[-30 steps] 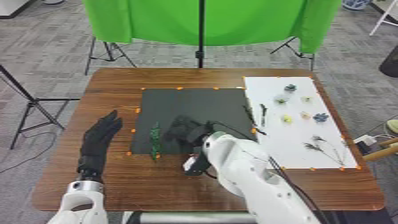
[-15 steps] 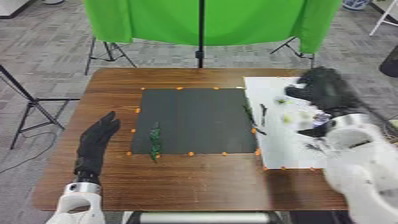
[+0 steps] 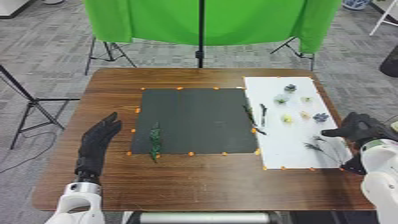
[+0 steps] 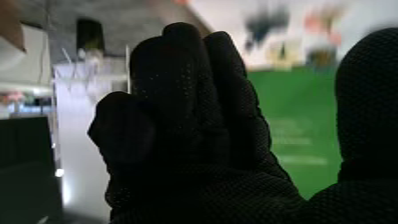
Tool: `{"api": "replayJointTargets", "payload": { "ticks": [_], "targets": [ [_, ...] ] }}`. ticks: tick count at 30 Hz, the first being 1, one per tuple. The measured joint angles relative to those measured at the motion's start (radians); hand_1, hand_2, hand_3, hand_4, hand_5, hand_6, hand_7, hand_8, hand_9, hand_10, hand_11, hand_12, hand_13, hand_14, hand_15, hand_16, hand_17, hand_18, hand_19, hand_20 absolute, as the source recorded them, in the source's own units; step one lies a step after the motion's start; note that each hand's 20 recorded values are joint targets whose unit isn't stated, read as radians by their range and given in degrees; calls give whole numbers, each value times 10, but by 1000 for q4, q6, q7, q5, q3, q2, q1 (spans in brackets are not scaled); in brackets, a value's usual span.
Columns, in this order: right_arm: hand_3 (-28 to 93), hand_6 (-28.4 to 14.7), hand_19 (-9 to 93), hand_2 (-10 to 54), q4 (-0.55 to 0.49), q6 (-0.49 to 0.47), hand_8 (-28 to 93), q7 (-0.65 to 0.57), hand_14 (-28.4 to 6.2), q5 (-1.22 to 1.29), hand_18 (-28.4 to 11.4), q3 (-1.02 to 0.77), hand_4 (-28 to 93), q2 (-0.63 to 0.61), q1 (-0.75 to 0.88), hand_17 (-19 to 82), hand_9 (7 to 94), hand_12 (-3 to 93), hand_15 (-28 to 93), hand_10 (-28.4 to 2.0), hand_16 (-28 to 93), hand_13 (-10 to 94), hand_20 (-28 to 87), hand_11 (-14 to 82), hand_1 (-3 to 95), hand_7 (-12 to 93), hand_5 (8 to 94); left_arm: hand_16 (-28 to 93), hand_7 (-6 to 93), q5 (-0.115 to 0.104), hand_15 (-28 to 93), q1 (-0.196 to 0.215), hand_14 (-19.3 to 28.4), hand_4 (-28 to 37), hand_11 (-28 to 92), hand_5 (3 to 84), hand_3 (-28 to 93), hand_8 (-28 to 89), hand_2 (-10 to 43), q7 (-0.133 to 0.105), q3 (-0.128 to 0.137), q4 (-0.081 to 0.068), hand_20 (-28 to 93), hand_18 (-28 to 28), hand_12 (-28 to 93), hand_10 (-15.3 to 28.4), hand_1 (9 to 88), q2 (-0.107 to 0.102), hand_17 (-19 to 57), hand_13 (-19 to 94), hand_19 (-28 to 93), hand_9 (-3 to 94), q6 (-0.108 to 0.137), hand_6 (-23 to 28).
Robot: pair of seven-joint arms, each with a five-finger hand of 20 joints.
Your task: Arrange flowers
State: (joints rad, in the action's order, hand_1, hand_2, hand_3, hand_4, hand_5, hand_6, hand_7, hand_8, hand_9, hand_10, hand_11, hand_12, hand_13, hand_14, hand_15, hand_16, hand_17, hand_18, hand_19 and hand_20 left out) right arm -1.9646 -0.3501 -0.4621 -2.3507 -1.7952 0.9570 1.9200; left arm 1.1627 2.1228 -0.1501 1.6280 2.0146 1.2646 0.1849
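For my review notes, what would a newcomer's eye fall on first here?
The bright green cloth hanging beyond the table's far edge. Then the dark mat mid-table, a leafy sprig near its left edge, and the white sheet on the right, dotted with small flowers.

Table (image 3: 191, 182), brown wood; cloth (image 3: 258, 25), bright green, hung beyond the table's far edge; pole (image 3: 201, 35), black, upright against the cloth; stand (image 3: 33, 101), black, legs splayed, left of the table; floor (image 3: 53, 55), grey; cable (image 3: 37, 159), thin, on the floor; bin (image 3: 390, 65), probably, dark, at the head view's right edge
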Motion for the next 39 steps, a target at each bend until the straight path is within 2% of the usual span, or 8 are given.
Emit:
{"api": "replayJointTargets", "payload": {
  "ticks": [6, 11, 13, 14, 16, 24, 32, 39],
  "targets": [
    [584, -49, 932, -95, 2, -15, -59, -1, -95, 40, -160, -16, -251, 5, 33, 537, 729, 222, 625, -163, 298, 774, 517, 180, 355, 153, 661, 41, 58, 0, 92, 1, 140, -278, 108, 417, 643, -58, 30, 8, 2, 1, 193, 122, 113, 118, 213, 0, 33, 324, 19, 433, -1, 40],
    [618, -27, 932, -95, -4, 6, -68, 10, -72, 41, -144, -20, -224, 12, 64, 565, 783, 226, 627, -140, 299, 809, 537, 216, 450, 183, 693, 42, 57, 0, 92, 1, 140, -276, 108, 417, 641, -58, 30, 12, 4, 1, 193, 122, 113, 118, 214, 0, 33, 325, 21, 433, -1, 40],
    [581, -22, 932, -95, -3, 25, 41, 23, -65, 30, -140, -16, -216, 12, 69, 575, 809, 256, 621, -127, 303, 825, 546, 214, 502, 192, 708, 42, 57, 0, 92, 1, 140, -276, 108, 417, 640, -58, 31, 14, 4, 1, 193, 122, 113, 119, 214, 0, 33, 325, 21, 433, -2, 40],
    [511, -17, 932, -95, 0, 40, 95, 30, -58, 22, -136, -11, -182, 12, 71, 584, 844, 311, 617, -114, 302, 838, 552, 190, 563, 202, 734, 42, 57, 0, 92, 1, 140, -275, 108, 417, 638, -58, 32, 14, 4, 1, 193, 122, 113, 119, 215, 0, 33, 325, 21, 433, -2, 40],
    [515, -2, 932, -95, 11, 92, 127, 46, -45, 2, -131, 4, -162, 11, 75, 604, 895, 368, 604, -100, 303, 870, 561, 179, 605, 241, 775, 42, 56, 0, 92, 1, 140, -275, 109, 417, 638, -58, 32, 16, 4, 1, 193, 122, 113, 118, 215, 0, 33, 326, 21, 433, -2, 40],
    [541, 4, 932, -95, 36, 324, 136, 97, -34, -15, -121, 51, -160, 11, 96, 629, 911, 367, 602, -91, 312, 895, 587, 229, 609, 265, 794, 43, 58, 0, 93, 1, 140, -275, 112, 417, 638, -58, 33, 18, 4, 3, 193, 122, 114, 118, 216, 0, 32, 327, 22, 435, -2, 40],
    [554, 2, 932, -95, -73, 377, 136, 86, -32, 51, -120, 135, -155, 10, 45, 634, 912, 365, 601, -91, 316, 897, 593, 236, 604, 266, 799, 44, 57, 0, 93, 2, 141, -275, 113, 418, 639, -58, 32, 20, 3, 4, 193, 122, 114, 120, 216, 0, 32, 328, 22, 437, -2, 40],
    [557, 3, 932, -95, -61, 376, 138, 124, -31, 58, -120, 403, -148, 50, -186, 634, 913, 365, 600, -93, 317, 898, 593, 236, 599, 265, 799, 44, 58, 1, 93, 0, 139, -274, 114, 418, 640, -58, 31, 21, 0, 3, 193, 122, 114, 120, 215, 0, 32, 327, 23, 437, -4, 40]
  ]
}}
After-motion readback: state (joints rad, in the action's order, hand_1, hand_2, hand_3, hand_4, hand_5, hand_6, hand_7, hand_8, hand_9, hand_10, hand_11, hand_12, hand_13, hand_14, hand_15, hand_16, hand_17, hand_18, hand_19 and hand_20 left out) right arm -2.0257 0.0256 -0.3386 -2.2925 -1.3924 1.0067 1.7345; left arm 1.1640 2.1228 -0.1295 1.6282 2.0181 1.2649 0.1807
